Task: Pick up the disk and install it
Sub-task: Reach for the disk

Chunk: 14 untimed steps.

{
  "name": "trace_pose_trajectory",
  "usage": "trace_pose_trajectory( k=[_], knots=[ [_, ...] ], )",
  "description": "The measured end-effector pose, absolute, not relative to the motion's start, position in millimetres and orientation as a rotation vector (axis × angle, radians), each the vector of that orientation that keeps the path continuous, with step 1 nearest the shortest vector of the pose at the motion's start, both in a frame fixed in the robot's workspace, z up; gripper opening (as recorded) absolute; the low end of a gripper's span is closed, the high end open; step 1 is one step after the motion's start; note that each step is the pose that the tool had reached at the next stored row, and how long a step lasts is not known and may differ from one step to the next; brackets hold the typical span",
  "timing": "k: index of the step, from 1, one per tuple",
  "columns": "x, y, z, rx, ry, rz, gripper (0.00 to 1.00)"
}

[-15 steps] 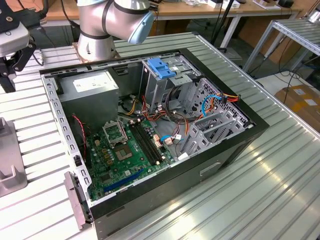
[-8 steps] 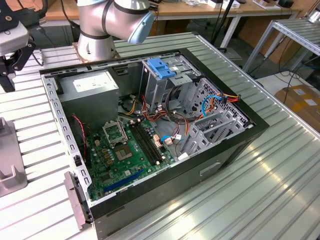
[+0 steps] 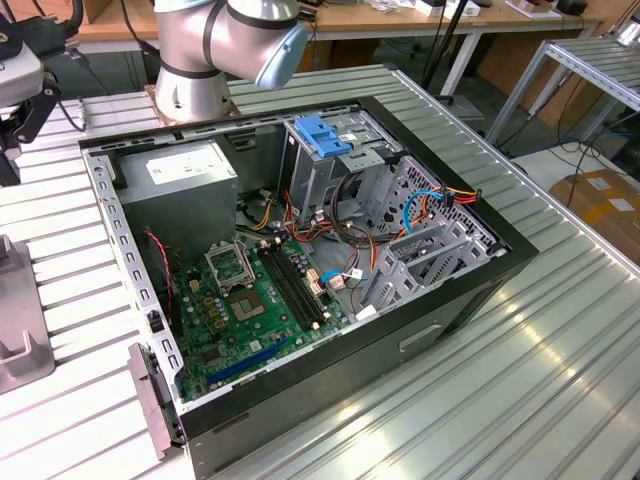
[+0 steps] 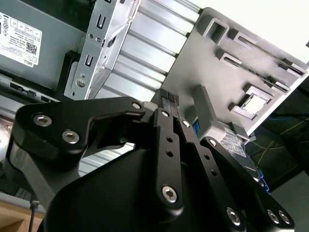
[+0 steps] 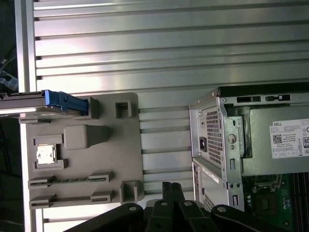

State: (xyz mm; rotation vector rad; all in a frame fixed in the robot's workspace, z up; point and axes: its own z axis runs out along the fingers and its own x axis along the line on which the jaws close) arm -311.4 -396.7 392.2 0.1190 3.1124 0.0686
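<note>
**Claw empty above the holder plate, disk not yet picked**

You had the claw (image 5: pixel 170 184) pressed together and pinching nothing, above one edge of the grey holder plate (image 5: pixel 126 145). The disk (image 5: pixel 54 99) stood on its thin edge along the opposite edge of that plate, and its far end seemed to reach out past the rim of the counter (image 5: pixel 145 48). I judge the step in hand was the approach for the pick, because nothing was gripped. That pick would ask for the claw spread wider than the thin disk and squared across it. A raised block (image 5: pixel 84 136) stood just beside the disk, so the room there was narrow. A bare strip of counter separated the plate from the open computer case (image 5: pixel 207 125), whose metal corner was near.
</note>
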Motion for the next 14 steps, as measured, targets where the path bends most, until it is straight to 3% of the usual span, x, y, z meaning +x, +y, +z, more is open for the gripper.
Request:
trace_pose_trajectory(
  k=[14],
  knots=[
    [-356.6, -396.7, 392.0, 0.119, 3.112, 0.069, 0.10]
  ],
)
